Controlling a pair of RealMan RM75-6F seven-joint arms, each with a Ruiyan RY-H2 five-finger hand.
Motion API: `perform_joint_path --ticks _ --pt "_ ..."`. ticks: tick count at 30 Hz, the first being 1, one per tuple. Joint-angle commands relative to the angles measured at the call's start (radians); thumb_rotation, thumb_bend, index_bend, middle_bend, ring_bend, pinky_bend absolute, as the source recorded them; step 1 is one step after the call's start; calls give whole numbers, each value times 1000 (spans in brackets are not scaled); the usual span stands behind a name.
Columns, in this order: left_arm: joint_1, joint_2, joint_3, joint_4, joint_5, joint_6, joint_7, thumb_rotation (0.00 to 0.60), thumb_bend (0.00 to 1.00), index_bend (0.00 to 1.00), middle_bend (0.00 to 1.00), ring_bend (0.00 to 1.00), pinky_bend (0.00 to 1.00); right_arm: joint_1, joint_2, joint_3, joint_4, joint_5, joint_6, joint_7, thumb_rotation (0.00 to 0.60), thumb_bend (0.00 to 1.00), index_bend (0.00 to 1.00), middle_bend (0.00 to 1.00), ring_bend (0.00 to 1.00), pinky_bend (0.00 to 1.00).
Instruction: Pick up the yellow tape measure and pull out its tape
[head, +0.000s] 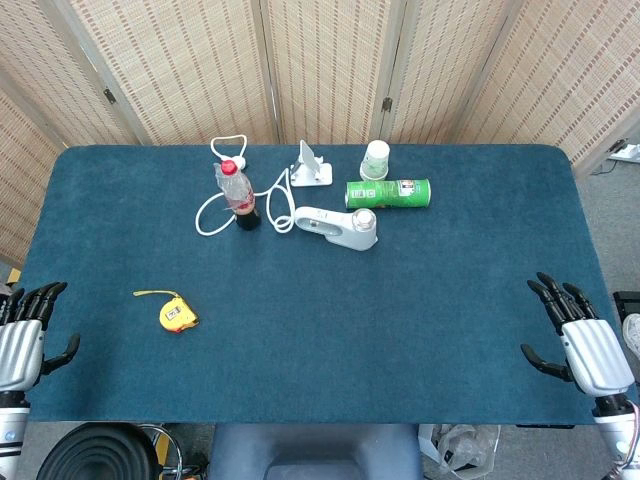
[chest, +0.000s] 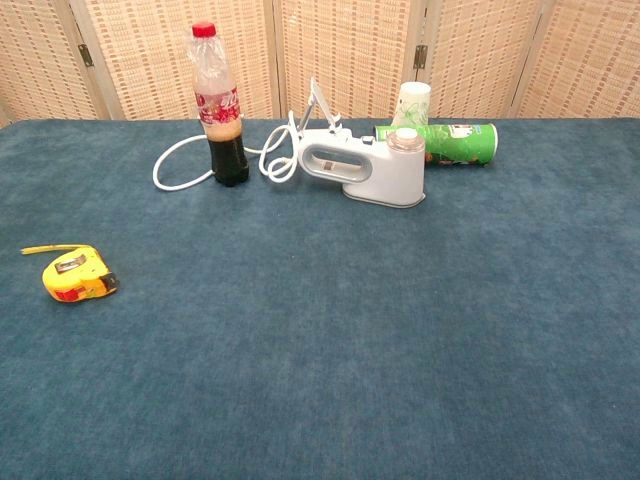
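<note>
The yellow tape measure (head: 178, 314) lies flat on the blue tablecloth at the front left, a short bit of yellow tape curling out of it to the left; the chest view shows the tape measure (chest: 78, 275) at its left side. My left hand (head: 25, 335) hovers at the table's left front edge, fingers spread, holding nothing, well left of the tape measure. My right hand (head: 578, 335) sits at the right front edge, fingers apart and empty. Neither hand appears in the chest view.
At the back middle stand a cola bottle (head: 238, 196) with a white cable (head: 212, 215) looped around it, a white handheld appliance (head: 338, 228), a lying green can (head: 388, 193), a paper cup (head: 375, 160) and a white stand (head: 312, 164).
</note>
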Motion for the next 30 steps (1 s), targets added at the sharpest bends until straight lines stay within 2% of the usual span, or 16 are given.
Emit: perform_joint_path --ticks 1,7,13,15,26,27,29,30 --pt "-3 -3 3 5 10 -1 -1 600 394 141 161 140 40 2 2 1 -2 -2 1 1 600 315 65 69 168 77" --pt "-31 -3 17 29 80 -20 -11 600 394 147 161 147 44 2 16 7 -10 -19 22 5 600 315 65 69 167 77" --pt "-112 6 38 76 180 -113 -85 600 394 150 163 151 75 3 34 16 -31 -37 44 -12 600 315 65 69 167 77" --pt "-140 2 41 89 202 -144 -119 600 394 172 191 154 86 3 36 15 -33 -37 42 -12 600 315 65 69 167 77" --pt "-337 -21 55 135 232 -423 -177 596 374 227 260 154 61 1 38 11 -33 -44 48 -8 600 315 65 69 167 77" --pt "-354 -21 57 134 229 -455 -174 577 375 227 261 146 56 0 39 11 -33 -44 49 -7 600 315 65 69 167 77" --pt "-388 -25 58 137 219 -506 -172 487 445 223 263 128 50 -1 38 11 -31 -43 51 -5 600 315 65 69 168 77" --pt "-402 -31 57 139 211 -527 -175 389 530 220 263 118 45 -2 38 10 -30 -43 52 -3 600 315 65 69 168 77"
